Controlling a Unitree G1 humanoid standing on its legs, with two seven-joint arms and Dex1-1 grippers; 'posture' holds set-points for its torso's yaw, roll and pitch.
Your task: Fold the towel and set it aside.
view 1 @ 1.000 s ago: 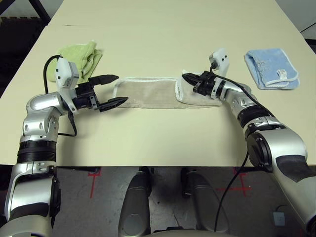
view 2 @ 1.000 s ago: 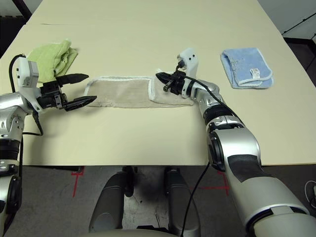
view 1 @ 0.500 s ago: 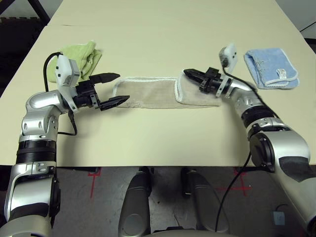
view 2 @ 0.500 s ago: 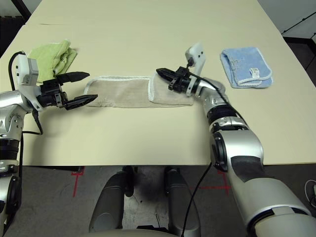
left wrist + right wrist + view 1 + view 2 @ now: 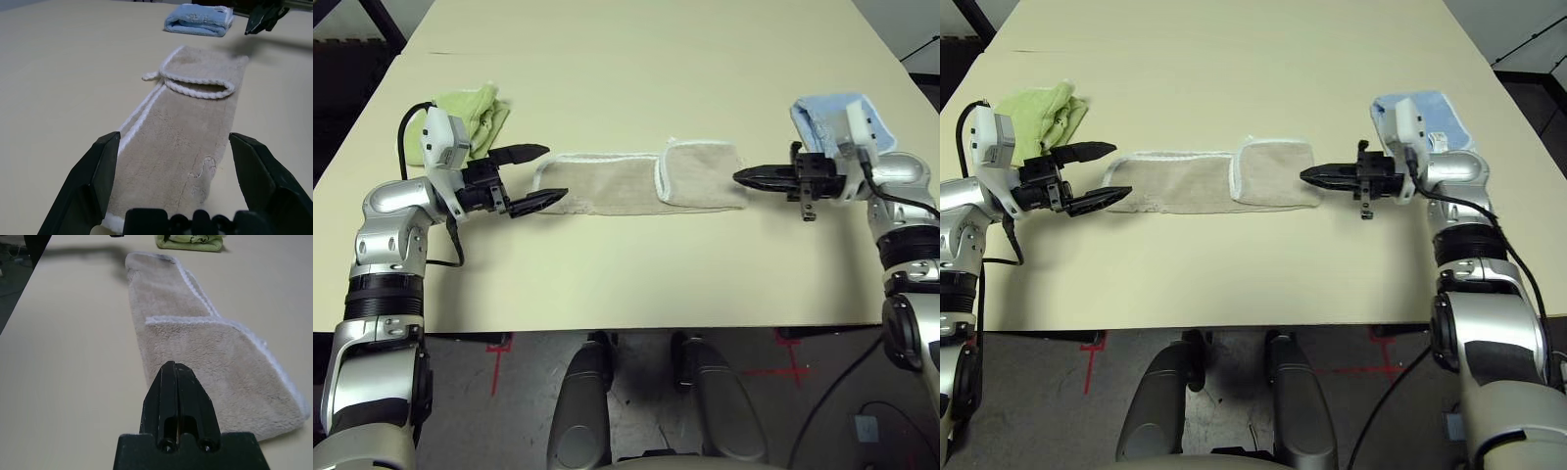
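The beige towel (image 5: pixel 626 183) with white edging lies flat as a long strip across the middle of the table, its right end folded over onto itself (image 5: pixel 702 174). My left gripper (image 5: pixel 543 176) is open at the strip's left end, one finger on each side of that end, raised above the table. My right gripper (image 5: pixel 741 177) is shut and empty, its tip level with the folded right end and just off it. The left wrist view looks along the towel (image 5: pixel 190 127) between its open fingers (image 5: pixel 100 171). The right wrist view shows the shut fingers (image 5: pixel 178 401) above the fold (image 5: pixel 210 362).
A lime-green towel (image 5: pixel 475 113) lies bunched at the table's left, behind my left gripper. A folded light blue towel (image 5: pixel 822 113) lies at the right, behind my right wrist. The table (image 5: pixel 636 274) has bare surface in front of and behind the beige strip.
My right gripper has lifted off the folded-over end and drawn back to the right, off the towel, staying shut. The fold lies where it was left. The left gripper has held still.
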